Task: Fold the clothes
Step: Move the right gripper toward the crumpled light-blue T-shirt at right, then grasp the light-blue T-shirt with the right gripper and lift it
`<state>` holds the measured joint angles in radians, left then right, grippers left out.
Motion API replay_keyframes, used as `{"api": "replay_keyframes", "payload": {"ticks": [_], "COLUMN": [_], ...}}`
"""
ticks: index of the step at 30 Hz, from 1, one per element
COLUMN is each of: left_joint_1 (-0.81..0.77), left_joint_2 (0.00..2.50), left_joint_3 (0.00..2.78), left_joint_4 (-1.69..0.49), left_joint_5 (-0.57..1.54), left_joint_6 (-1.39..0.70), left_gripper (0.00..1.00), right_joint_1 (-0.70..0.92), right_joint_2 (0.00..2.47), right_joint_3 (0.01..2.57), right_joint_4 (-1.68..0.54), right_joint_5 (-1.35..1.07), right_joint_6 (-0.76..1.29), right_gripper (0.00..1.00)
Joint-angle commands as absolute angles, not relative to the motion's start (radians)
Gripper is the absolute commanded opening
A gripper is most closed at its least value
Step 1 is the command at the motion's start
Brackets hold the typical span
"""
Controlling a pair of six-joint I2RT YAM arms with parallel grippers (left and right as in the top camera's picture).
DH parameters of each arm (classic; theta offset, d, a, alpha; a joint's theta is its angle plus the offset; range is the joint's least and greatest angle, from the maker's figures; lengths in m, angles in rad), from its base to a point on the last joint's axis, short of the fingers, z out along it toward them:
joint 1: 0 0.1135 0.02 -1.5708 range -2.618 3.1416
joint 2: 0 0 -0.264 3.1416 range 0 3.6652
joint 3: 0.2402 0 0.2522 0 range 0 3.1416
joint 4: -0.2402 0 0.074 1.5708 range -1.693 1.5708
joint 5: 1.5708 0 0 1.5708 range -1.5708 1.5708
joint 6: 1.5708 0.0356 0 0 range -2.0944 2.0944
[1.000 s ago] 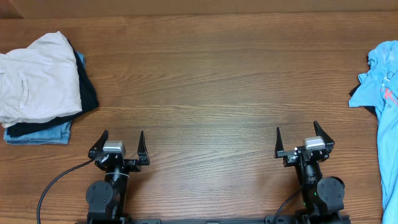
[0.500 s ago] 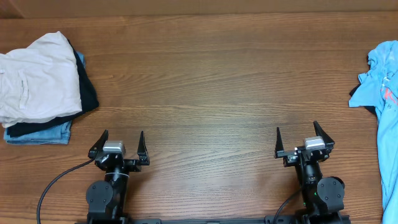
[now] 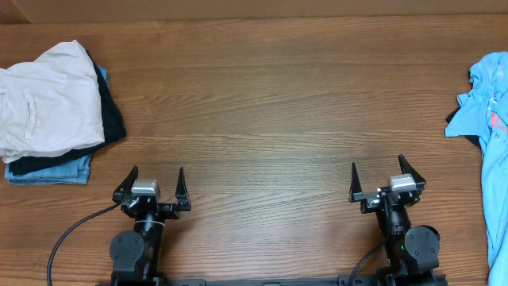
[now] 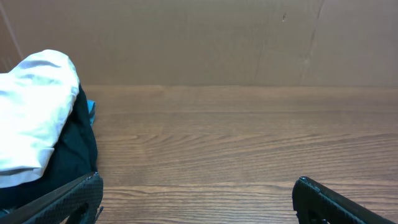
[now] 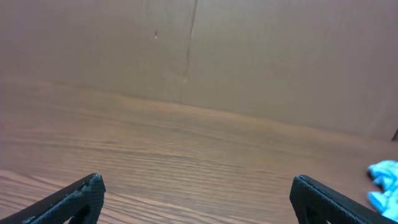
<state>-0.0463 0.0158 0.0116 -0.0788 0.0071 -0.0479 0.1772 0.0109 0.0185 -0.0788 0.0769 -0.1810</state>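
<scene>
The sky-blue T-shirt point(image 3: 494, 127) is found at the far right edge of the tabletop point(image 3: 262, 103), crumpled and unfolded. It is partly cut off by the frame, and a trace of red-orange print is visible. In the right wrist view only a small blue corner is caught, low at the right. The right jaws are held wide apart near the front edge with nothing between them. They are the nearer pair to the T-shirt, but bare wood is seen in between. The left jaws are spread just as wide and are equally empty, well apart from the T-shirt. At the far left a pile is seen, with a white garment point(image 3: 48, 99) laid over a black garment point(image 3: 113, 121) and a paler blue cloth point(image 3: 49, 171) underneath.
</scene>
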Motion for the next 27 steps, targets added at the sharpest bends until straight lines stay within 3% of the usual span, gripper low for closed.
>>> {"api": "replay_keyframes", "payload": {"ticks": [1, 7, 12, 18, 23, 27], "left_joint_1": [-0.052, -0.052, -0.052, -0.052, -0.052, -0.052], "left_joint_2": [0.006, 0.006, 0.006, 0.006, 0.006, 0.006], "left_joint_3": [0.005, 0.005, 0.005, 0.005, 0.005, 0.005], "left_joint_4": [-0.076, -0.076, -0.076, -0.076, -0.076, -0.076], "left_joint_5": [0.016, 0.016, 0.015, 0.016, 0.016, 0.015], "left_joint_6": [-0.025, -0.025, -0.025, -0.025, -0.025, -0.025], "left_gripper": [1.00, 1.00, 1.00, 1.00, 1.00, 1.00], "right_joint_1": [0.173, 0.173, 0.173, 0.150, -0.024, -0.039], "right_joint_2": [0.005, 0.012, 0.169, 0.767, 1.291, 1.439], "right_joint_3": [0.021, 0.163, 0.453, 1.054, 1.695, 1.768], "right_joint_4": [-0.073, -0.099, -0.229, -0.488, -0.833, -0.872], "right_joint_5": [0.066, 0.070, 0.112, 0.150, 0.138, 0.224], "right_joint_6": [-0.023, 0.075, 0.105, 0.072, -0.015, -0.003], "right_gripper": [1.00, 1.00, 1.00, 1.00, 1.00, 1.00]}}
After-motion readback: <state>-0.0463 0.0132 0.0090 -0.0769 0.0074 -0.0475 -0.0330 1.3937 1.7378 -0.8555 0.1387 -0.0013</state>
